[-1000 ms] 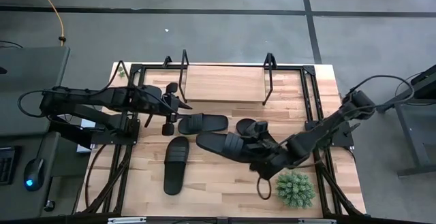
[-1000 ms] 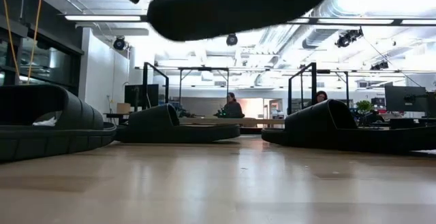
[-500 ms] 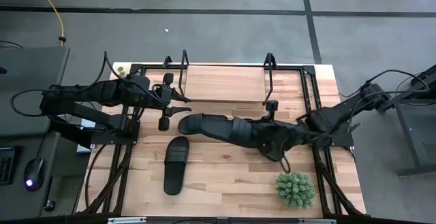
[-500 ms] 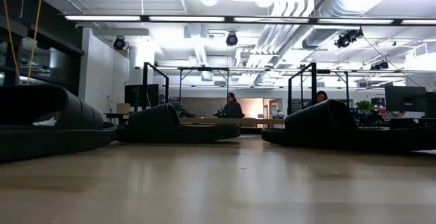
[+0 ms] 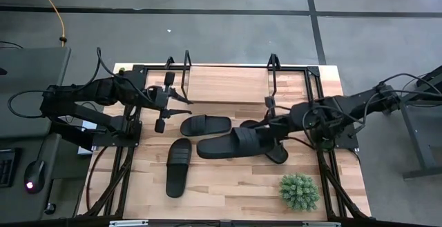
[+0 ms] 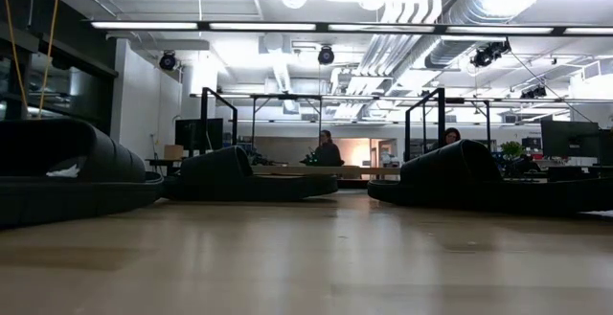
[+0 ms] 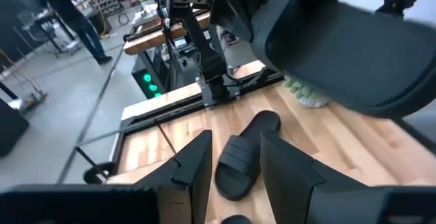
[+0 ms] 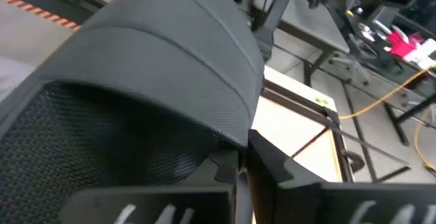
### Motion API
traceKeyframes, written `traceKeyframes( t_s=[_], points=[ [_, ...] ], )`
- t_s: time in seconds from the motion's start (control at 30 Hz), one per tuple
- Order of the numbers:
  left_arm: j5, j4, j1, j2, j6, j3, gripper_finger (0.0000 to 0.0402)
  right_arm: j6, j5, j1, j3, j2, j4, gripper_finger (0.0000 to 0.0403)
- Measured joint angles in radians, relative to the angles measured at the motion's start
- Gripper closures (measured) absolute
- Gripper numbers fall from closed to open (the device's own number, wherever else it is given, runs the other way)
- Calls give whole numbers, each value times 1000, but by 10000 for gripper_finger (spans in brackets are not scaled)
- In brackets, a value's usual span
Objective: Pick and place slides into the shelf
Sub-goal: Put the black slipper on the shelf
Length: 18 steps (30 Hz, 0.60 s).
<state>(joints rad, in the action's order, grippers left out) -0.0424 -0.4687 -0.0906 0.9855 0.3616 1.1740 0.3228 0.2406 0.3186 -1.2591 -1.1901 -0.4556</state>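
Looking down: right hand (image 5: 271, 139) pinches a black slide (image 5: 231, 144), carried above mid-bench (image 5: 228, 185), in front of the shelf (image 5: 228, 83). Another slide (image 5: 206, 125) lies just beside it toward the shelf, one (image 5: 178, 166) lies near the left front, a fourth (image 5: 273, 151) is partly hidden under the arm. Left hand (image 5: 173, 103) hovers at the shelf's left end, fingers spread, empty. Small plant (image 5: 299, 191) sits front right.
Low view: three slides rest on the bench (image 6: 306, 258); people sit far behind.
Left wrist: spread fingers (image 7: 194, 166), slide on bench beyond, carried slide overhead.
Right wrist: fingers (image 8: 225, 169) clamp the slide's edge.
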Motion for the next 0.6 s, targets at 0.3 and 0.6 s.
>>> traceKeyframes(
  t_s=[0.3,0.6],
  points=[
    [98,95,101,0,168,0,291,-5,-162,-106,0,0,12,402],
    [304,182,285,54,302,0,291,-4,-242,-145,0,-2,50,402]
  ],
)
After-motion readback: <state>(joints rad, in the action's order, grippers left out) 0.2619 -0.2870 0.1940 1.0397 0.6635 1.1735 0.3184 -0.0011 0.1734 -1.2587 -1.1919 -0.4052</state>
